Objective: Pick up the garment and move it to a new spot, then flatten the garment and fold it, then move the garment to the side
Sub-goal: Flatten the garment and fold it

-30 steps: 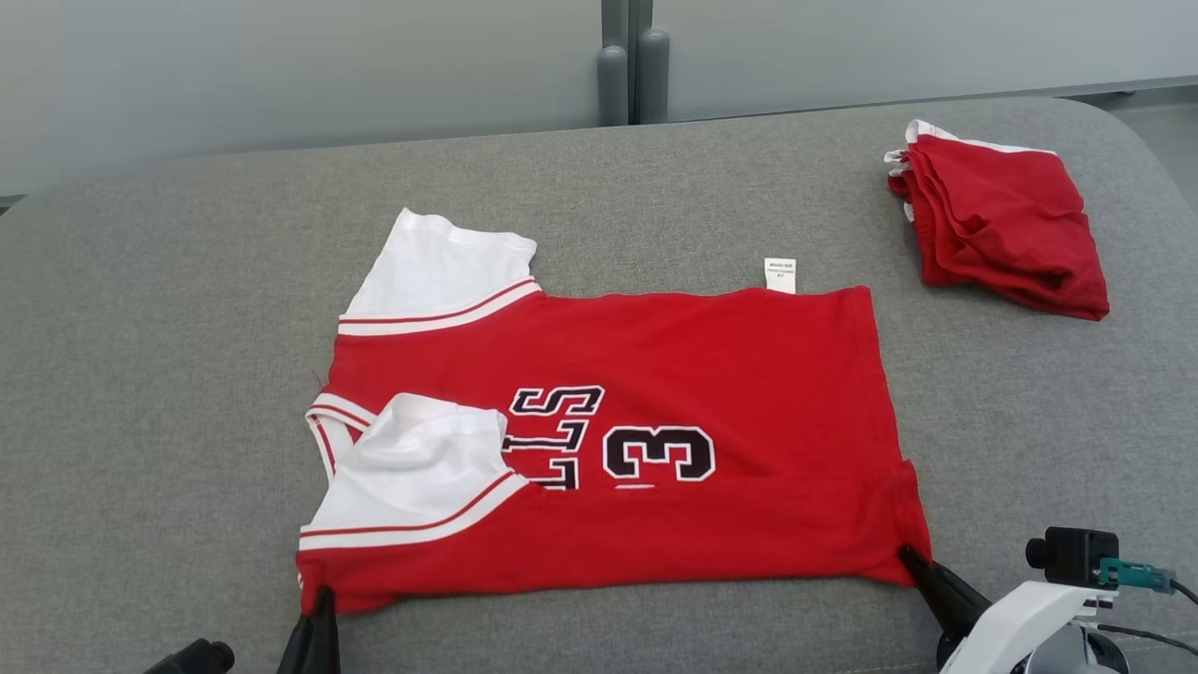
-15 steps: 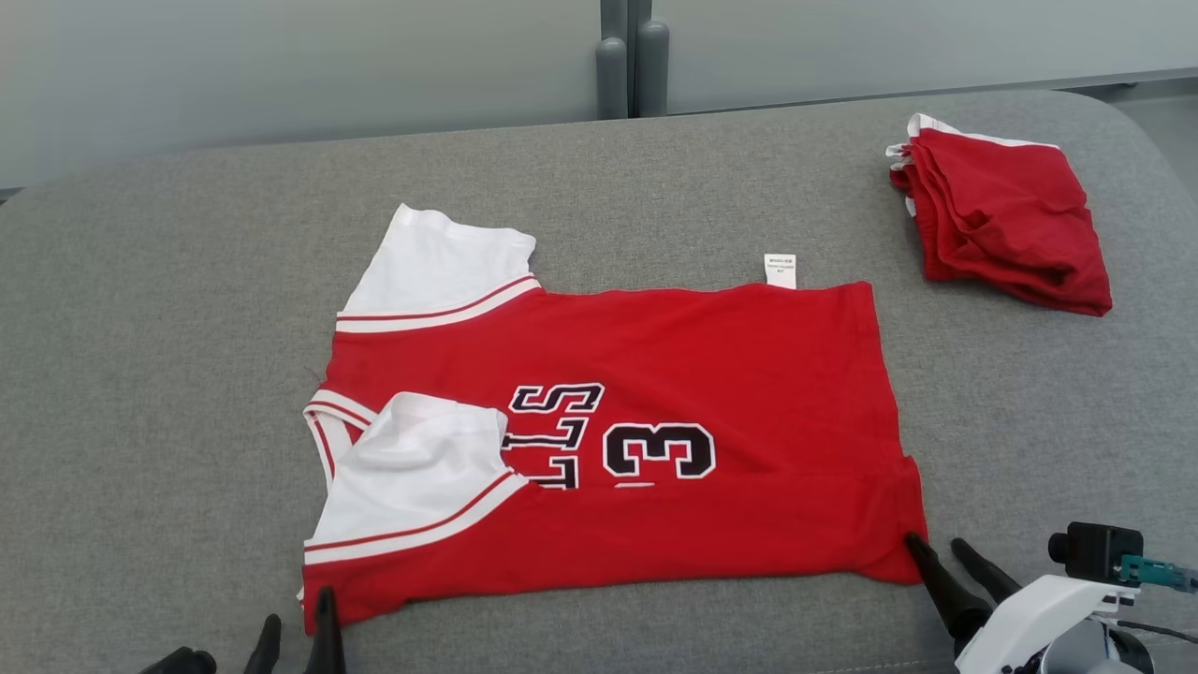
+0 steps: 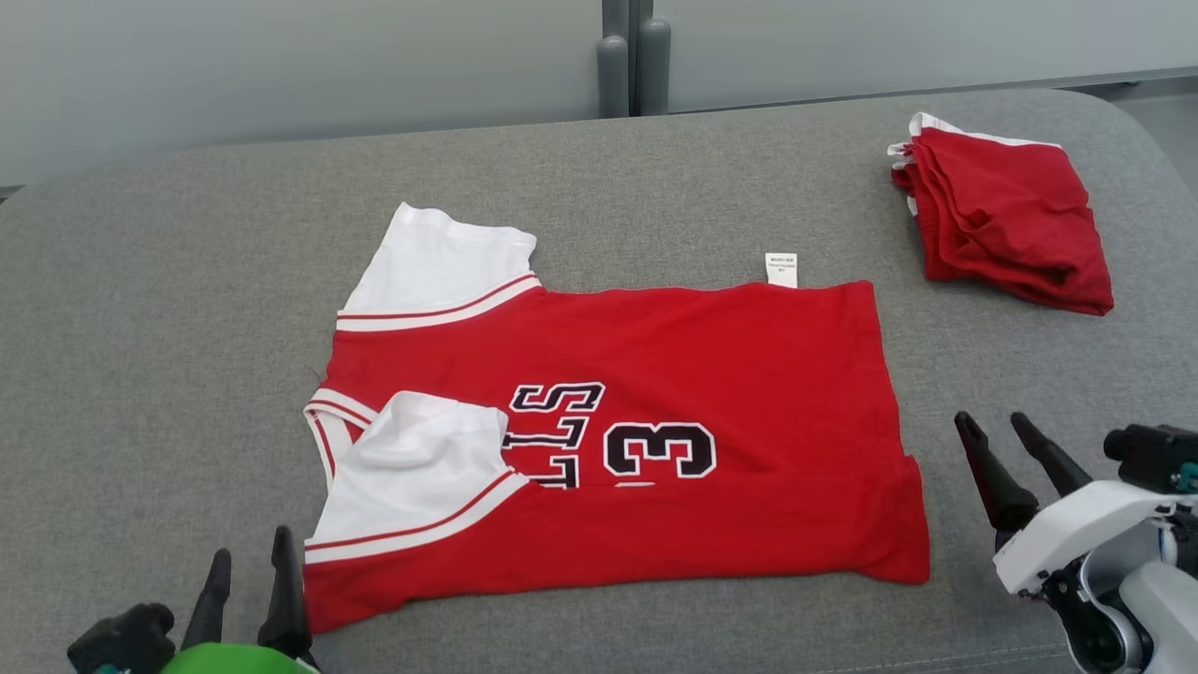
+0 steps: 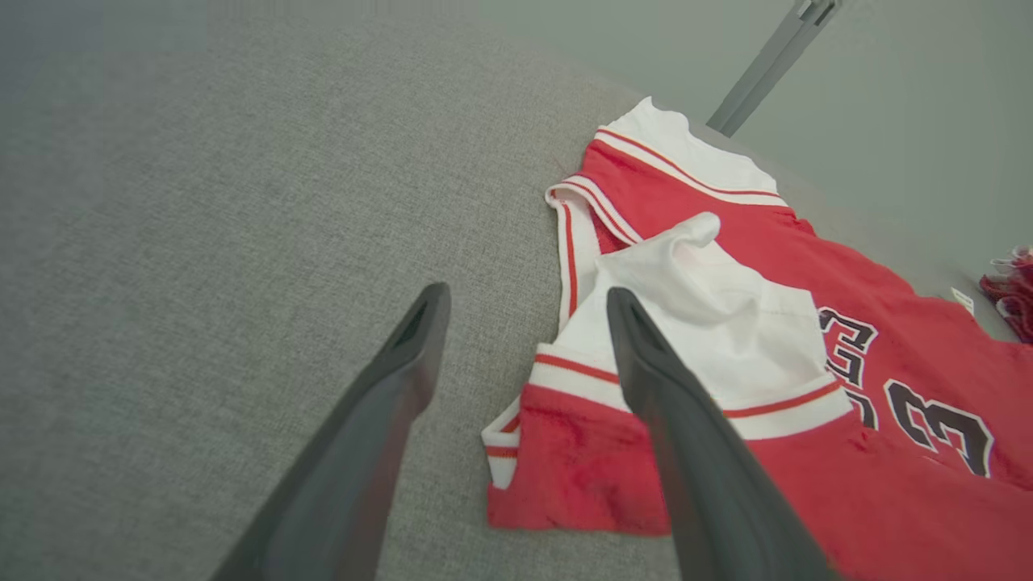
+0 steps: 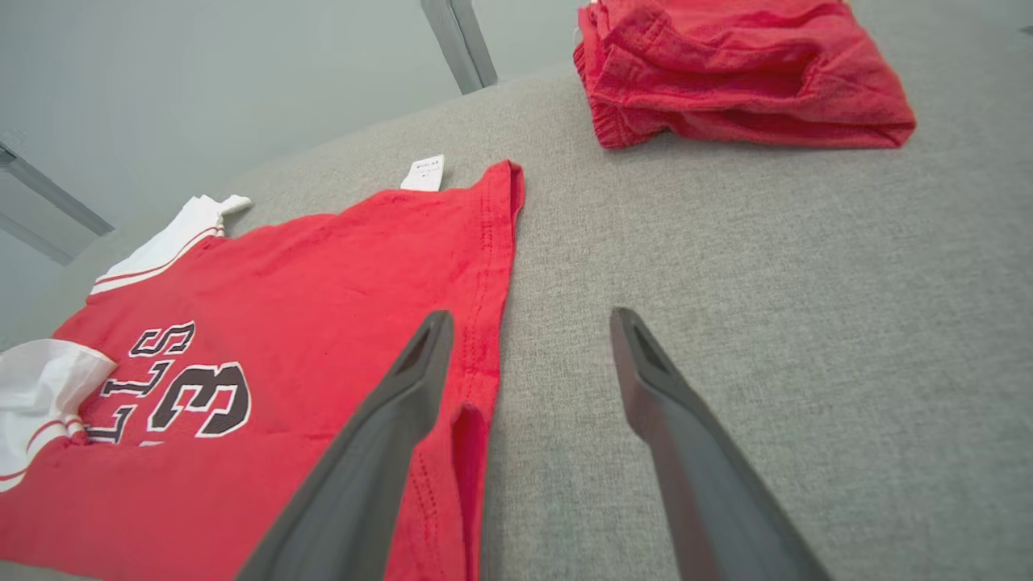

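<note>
The garment [image 3: 655,374], a red jersey with white sleeves and black lettering, lies spread in the middle of the grey cloth-covered tabletop [image 3: 168,328]. It lies well apart from the folded red pile [image 3: 1006,225] at the far right.

Its long axis runs across the head view. The collar and sleeves point to the robot's left and the hem [image 3: 889,421] to its right. The far sleeve [image 3: 440,262] lies out flat, the near sleeve [image 3: 421,468] is turned in over the chest, and a small white label [image 3: 781,270] sticks out past the far edge. The lettering is cut off along its near side, so the near strip is probably folded up over the body, though the layers there are hard to tell apart.

This looks like thin, light knit: limp and easy to crease, not fragile, and likely to drag a little on the rough cover. It will sag wherever it is unsupported, so it wants two pinches at once on edges or corners. The best places are the near shoulder corner [image 3: 314,608] and the near hem corner [image 3: 913,571].

The left end effector [image 3: 251,548] sits just beside the shoulder corner. Its fingers are spread and it holds nothing. The right end effector [image 3: 990,421] hangs near the hem, likewise spread and empty, clear of the cloth.
</note>
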Motion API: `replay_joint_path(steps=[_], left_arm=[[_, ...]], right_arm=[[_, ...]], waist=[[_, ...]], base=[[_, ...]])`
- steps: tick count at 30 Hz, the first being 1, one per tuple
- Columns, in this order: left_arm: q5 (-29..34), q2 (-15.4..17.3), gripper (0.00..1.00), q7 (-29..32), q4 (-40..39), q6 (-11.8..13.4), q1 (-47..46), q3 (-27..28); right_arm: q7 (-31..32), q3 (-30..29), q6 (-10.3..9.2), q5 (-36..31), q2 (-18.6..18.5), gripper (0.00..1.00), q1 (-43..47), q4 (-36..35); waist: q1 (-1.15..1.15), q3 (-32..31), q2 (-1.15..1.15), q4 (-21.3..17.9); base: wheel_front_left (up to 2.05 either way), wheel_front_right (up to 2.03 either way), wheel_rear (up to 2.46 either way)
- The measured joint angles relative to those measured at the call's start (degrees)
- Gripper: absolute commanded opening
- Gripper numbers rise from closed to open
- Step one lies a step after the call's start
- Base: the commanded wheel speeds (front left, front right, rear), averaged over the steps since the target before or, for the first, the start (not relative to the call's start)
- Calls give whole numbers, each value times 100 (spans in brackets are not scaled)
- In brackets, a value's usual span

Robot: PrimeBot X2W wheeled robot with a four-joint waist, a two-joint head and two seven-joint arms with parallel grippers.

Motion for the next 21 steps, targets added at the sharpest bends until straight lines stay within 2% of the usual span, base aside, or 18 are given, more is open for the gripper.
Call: replay_joint_path(steps=[7, 14, 21], left_arm=[[238, -47, 100, -103, -363, -4, -388, -187], [576, -157, 100, -156, -530, -9, -477, -489], [891, -204, 100, -196, -670, 3, -582, -613]], right_arm=[[-121, 51, -203, -609, -69, 100, -358, -361], [-168, 64, -512, -937, 258, 100, -433, -656], [-208, 88, -659, -1347, 556, 100, -574, -936]], waist=[[0, -32, 0, -23], [0, -76, 0, -63], [0, -121, 0, -110]], base=[[0, 0, 0], [0, 0, 0], [0, 0, 0]])
